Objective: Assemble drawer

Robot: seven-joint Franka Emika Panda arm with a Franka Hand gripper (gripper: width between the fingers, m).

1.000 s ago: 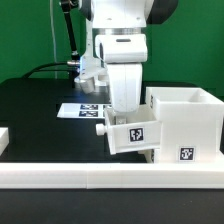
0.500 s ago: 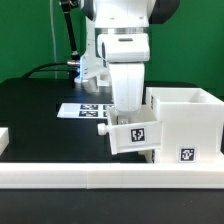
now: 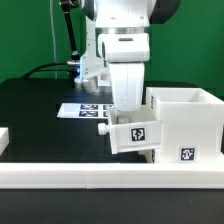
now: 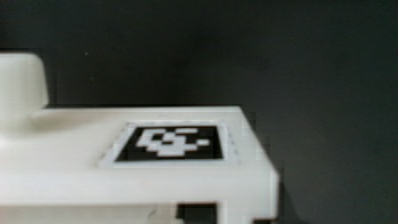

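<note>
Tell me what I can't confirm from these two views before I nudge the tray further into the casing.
- Gripper fingertips: exterior view, hidden behind the tray; open or shut unknown.
- Tray's depth inside the casing: exterior view, hidden by the casing wall.
- Marker board: partly blocked by the arm.
- Wrist view: blurred; only the tray's knob, front panel and tag show; no fingers.

green wall (image 3: 30, 30) behind a black table (image 3: 40, 110); white border rail (image 3: 60, 177) in front.
</note>
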